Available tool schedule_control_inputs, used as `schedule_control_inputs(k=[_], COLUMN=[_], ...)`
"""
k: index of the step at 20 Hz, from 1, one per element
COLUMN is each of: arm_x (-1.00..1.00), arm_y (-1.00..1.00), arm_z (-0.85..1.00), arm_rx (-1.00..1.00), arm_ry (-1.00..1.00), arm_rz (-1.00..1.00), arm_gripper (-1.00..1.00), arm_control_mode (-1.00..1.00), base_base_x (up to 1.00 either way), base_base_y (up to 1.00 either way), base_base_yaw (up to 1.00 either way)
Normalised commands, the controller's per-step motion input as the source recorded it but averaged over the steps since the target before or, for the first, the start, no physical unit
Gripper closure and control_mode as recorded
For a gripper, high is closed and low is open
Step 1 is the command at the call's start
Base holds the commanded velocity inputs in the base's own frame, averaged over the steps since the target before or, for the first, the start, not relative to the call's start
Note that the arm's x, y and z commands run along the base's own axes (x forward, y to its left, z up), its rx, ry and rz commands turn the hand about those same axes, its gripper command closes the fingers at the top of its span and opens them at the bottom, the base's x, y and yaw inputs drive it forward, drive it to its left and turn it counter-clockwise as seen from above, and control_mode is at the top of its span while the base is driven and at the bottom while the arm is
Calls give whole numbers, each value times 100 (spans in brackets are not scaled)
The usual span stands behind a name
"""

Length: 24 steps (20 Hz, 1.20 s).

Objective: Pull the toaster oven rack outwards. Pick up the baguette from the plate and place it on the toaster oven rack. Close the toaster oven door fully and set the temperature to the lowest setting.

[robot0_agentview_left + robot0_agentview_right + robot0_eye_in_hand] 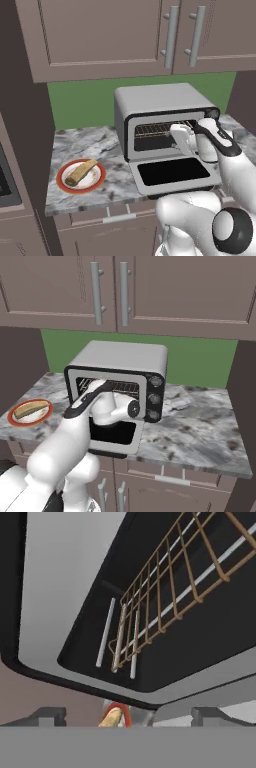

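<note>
The toaster oven stands on the counter with its door dropped flat. The wire rack sits inside the cavity, seen close up as a golden grid in the hand view. My gripper hovers at the cavity mouth, just above the door, open with nothing between its fingertips. The baguette lies on the orange-rimmed plate left of the oven. From the right base view the oven, rack and plate with the baguette also show; my arm hides much of the door.
Black knobs line the oven's right side. Upper cabinets with bar handles hang above. The marble counter stretches right of the oven. A dark wall panel borders the counter at the left.
</note>
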Motion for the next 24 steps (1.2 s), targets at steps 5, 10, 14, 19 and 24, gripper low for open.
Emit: schedule_control_inputs(k=[5, 10, 14, 19, 24], arm_x=[41, 32, 26, 34, 33], arm_y=[-4, -4, 0, 0, 0], arm_z=[-4, -10, -32, -23, -13], arm_rx=[0, 0, -1, -1, -1], arm_ry=[0, 0, 0, -1, -5], arm_rz=[0, 0, 0, -1, -3], arm_gripper=[-100, -100, -100, -100, -100], arm_control_mode=[-100, -100, -100, -100, -100], base_base_x=[0, 0, 0, 0, 0], base_base_y=[0, 0, 0, 0, 0], base_base_yaw=[0, 0, 0, 0, 0])
